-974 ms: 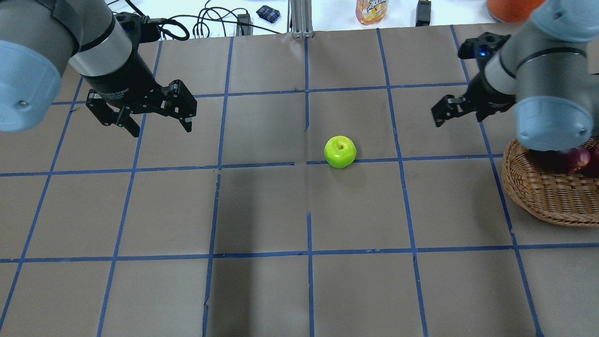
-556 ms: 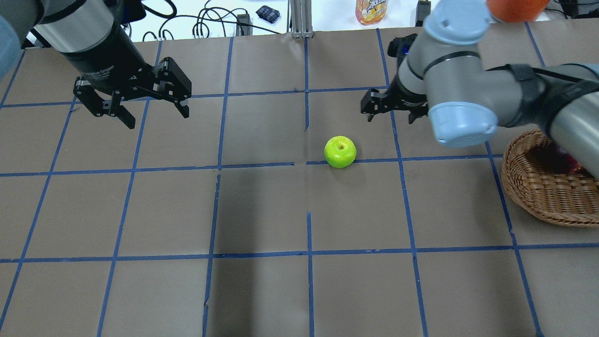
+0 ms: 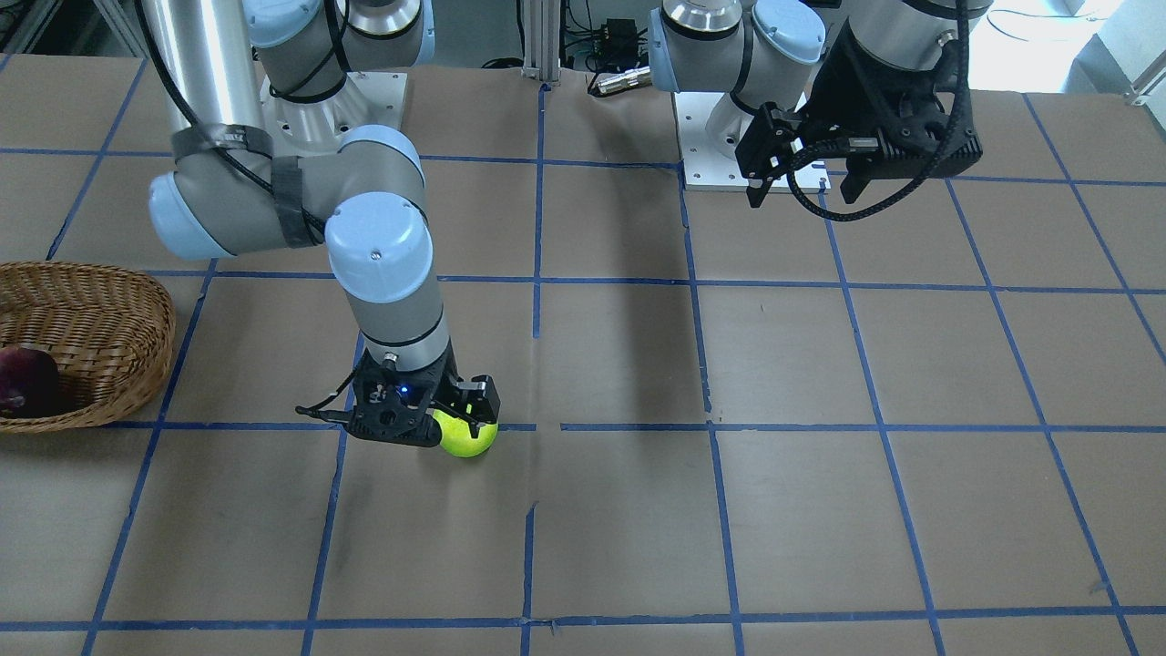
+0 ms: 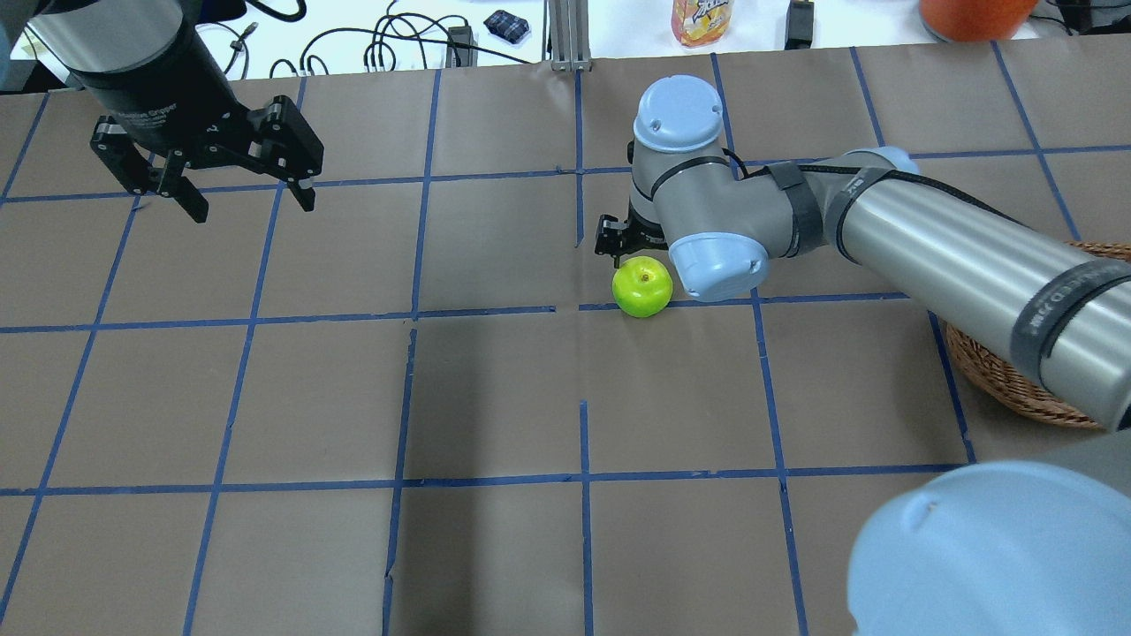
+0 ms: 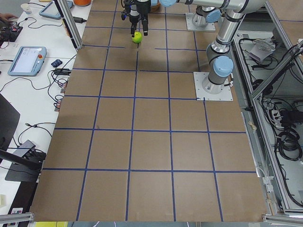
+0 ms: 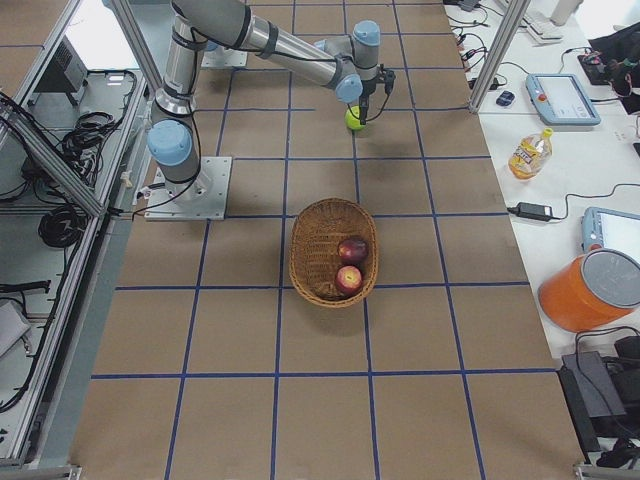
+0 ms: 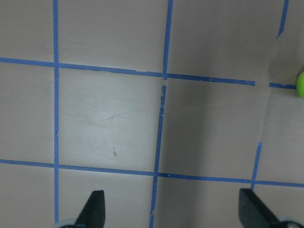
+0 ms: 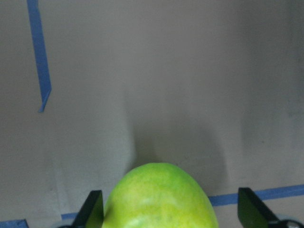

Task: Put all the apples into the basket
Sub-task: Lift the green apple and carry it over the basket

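The yellow-green apple sits on the brown table near its middle, also seen in the front view. My right gripper is open and down at the apple, one finger on each side of it in the right wrist view. I cannot tell whether the fingers touch it. The wicker basket holds the maroon apple and the red apple. My left gripper is open and empty, raised at the far left.
My right forearm stretches over the table and hides most of the basket in the overhead view. A bottle, an orange container and cables lie beyond the far table edge.
My right arm has swung from over the basket leftward to the green apple and come down around it. My left gripper has drifted further left and back, still open.
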Motion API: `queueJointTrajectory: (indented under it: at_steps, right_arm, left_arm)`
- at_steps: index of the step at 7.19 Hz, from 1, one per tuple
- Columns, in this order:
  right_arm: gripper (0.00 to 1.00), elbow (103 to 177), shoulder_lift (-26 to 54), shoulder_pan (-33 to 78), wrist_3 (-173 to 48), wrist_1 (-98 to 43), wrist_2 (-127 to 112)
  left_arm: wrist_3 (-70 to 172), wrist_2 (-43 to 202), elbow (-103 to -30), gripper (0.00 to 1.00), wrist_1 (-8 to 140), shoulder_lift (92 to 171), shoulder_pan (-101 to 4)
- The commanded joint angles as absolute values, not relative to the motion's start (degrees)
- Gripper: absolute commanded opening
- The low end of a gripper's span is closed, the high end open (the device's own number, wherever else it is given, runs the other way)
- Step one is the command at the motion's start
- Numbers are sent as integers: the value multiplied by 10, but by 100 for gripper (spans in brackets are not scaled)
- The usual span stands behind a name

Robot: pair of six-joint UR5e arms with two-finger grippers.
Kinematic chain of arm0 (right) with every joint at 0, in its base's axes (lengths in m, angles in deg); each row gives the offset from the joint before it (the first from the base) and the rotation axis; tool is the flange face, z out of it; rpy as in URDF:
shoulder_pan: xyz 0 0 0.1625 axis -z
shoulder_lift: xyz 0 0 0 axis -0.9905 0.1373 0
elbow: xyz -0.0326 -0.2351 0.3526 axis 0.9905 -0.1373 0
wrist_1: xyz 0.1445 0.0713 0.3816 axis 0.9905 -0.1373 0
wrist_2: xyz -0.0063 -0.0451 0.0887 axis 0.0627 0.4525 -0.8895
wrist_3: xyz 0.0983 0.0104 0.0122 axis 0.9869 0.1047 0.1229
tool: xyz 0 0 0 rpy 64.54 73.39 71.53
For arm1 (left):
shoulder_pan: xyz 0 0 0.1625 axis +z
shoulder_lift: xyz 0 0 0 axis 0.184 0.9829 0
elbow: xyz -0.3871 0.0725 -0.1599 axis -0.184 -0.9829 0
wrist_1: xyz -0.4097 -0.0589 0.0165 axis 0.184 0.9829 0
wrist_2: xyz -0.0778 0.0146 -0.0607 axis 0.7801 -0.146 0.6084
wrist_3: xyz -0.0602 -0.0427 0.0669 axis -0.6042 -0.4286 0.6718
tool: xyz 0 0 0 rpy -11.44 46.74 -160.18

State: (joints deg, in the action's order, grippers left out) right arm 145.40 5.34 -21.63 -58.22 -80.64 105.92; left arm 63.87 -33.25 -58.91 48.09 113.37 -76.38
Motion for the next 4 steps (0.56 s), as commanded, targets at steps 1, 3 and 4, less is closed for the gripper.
queueJointTrajectory:
  at_steps: [1,3,4]
  right_arm:
    - [100,1452,34,-220,-586,-807,1039]
    - [100,1456,36,-221,-589,-805,1039]
    - [66,1456,37,-221,-591,-799,1040]
  left_arm:
    - [643,-308,-587,100,455,1153,-754]
    - [650,-309,-586,100,455,1152,-754]
    - [650,-309,-586,100,454,1151,-754]
